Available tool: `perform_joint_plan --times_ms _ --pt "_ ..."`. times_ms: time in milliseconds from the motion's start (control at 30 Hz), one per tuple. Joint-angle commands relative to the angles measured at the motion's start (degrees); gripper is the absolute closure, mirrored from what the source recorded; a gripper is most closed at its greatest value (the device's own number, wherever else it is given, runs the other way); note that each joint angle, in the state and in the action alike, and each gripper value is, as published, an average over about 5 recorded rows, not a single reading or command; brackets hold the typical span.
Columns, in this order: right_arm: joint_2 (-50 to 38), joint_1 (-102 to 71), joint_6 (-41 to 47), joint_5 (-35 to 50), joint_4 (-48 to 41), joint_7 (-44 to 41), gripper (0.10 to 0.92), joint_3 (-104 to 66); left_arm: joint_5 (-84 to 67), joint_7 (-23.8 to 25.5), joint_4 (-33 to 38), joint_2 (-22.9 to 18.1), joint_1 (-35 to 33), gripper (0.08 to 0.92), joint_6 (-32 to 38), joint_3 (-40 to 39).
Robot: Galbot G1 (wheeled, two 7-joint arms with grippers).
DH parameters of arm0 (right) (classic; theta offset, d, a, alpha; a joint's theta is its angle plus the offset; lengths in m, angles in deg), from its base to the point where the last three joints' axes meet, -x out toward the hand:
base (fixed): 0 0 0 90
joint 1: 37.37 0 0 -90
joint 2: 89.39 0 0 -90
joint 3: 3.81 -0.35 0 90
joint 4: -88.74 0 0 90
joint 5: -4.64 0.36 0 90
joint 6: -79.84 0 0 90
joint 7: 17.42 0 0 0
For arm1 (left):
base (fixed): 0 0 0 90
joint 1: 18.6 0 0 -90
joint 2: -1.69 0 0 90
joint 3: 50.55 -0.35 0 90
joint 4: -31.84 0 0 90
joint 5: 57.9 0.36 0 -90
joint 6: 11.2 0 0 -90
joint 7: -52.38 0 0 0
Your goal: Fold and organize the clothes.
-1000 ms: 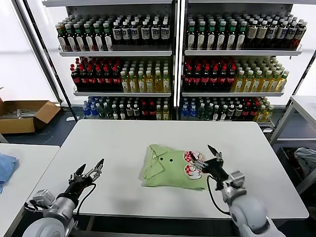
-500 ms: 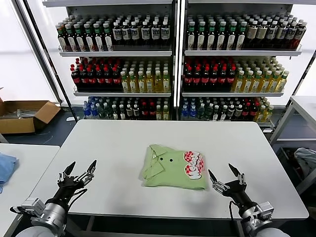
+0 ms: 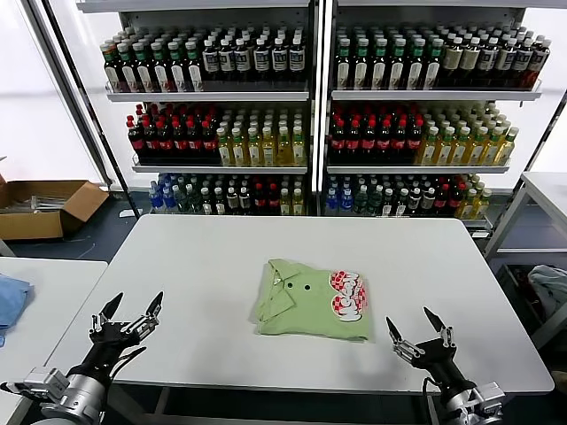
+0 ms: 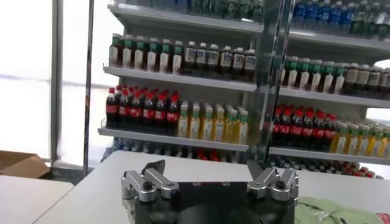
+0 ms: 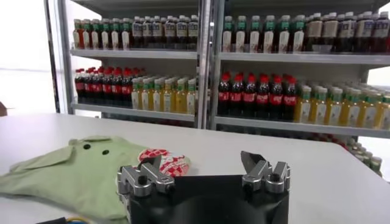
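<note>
The clothes are a light green polo shirt [image 3: 306, 299], lying folded into a compact rectangle at the middle of the white table [image 3: 221, 257], with its collar, two dark buttons and a red-and-white graphic [image 3: 347, 293] showing. In the right wrist view the shirt [image 5: 79, 173] lies ahead and to one side. My left gripper [image 3: 129, 311] hovers open near the table's front left edge, well clear of the shirt. My right gripper [image 3: 415, 328] stands open at the front right, a short way from the shirt's graphic end. Neither holds anything.
Shelves of bottled drinks [image 3: 301, 115] stand behind the table. A second white table [image 3: 44, 292] on the left bears a blue cloth [image 3: 11, 299]. A cardboard box [image 3: 44, 205] sits on the floor at the far left. A greyish cloth bundle [image 3: 551, 285] is at the far right.
Both grippers have drawn back toward me and outward; the right one has come off the shirt's graphic end to the front right edge. The shirt has not moved.
</note>
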Motion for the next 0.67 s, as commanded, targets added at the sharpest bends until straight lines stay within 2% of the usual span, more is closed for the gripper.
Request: perform_joint_plan --times_ms 33,300,667 --pt "1.1 -2.81 -2.66 -0.75 0.74 -2.47 0.203 -1.95 1.5 3.13 -0.82 0.37 0.17 0.177 0.67 1.7" --pt "1.8 -2.74 -2.56 -0.78 1.11 -3.2 0.203 -4.02 1.58 5.5 -0.74 0.81 -0.27 0.177 2.41 2.38" --pt "2.66 -3.79 -2.4 -0.51 1.9 -3.68 0.203 -6.43 1.72 5.85 -1.52 1.47 0.09 0.177 3.4 2.47"
